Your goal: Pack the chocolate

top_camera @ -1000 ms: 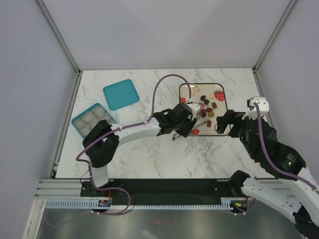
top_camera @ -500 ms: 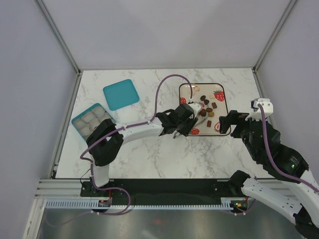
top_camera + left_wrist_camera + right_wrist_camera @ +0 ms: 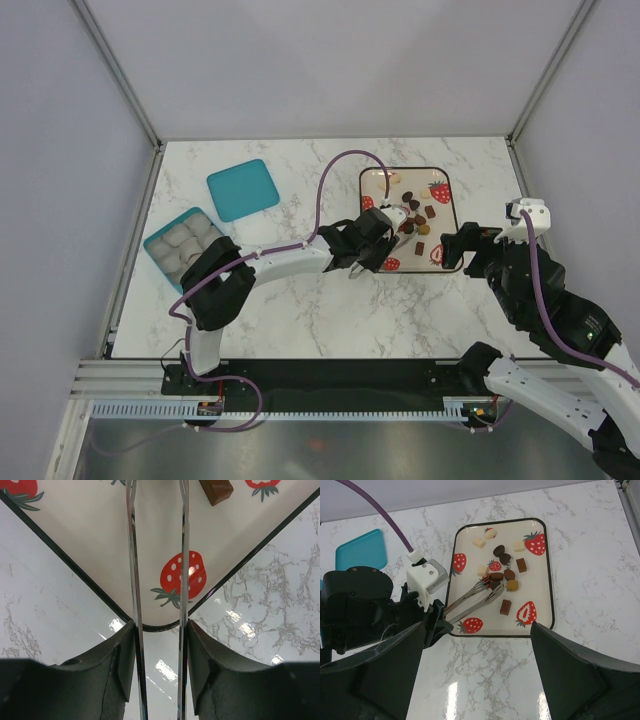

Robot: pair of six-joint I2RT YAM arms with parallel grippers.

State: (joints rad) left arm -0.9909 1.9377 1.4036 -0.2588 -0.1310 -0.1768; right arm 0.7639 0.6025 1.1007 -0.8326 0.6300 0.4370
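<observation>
One strawberry-print tray at the counter's far right holds about twelve chocolate pieces, clustered mid-tray. One teal box at the left edge holds pale cups, its lid beside it. The left gripper clamps tongs angled from the tray's near-left corner inward; the right gripper gapes empty.

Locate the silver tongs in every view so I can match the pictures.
Top external: near centre, the tongs reach from the left gripper over the near-left corner of the tray.
Left wrist: the tongs run up the middle as two chrome strips.
Right wrist: the tongs slant from left of centre up to the chocolate.
Shared landmark: the strawberry print at that tray corner.
</observation>
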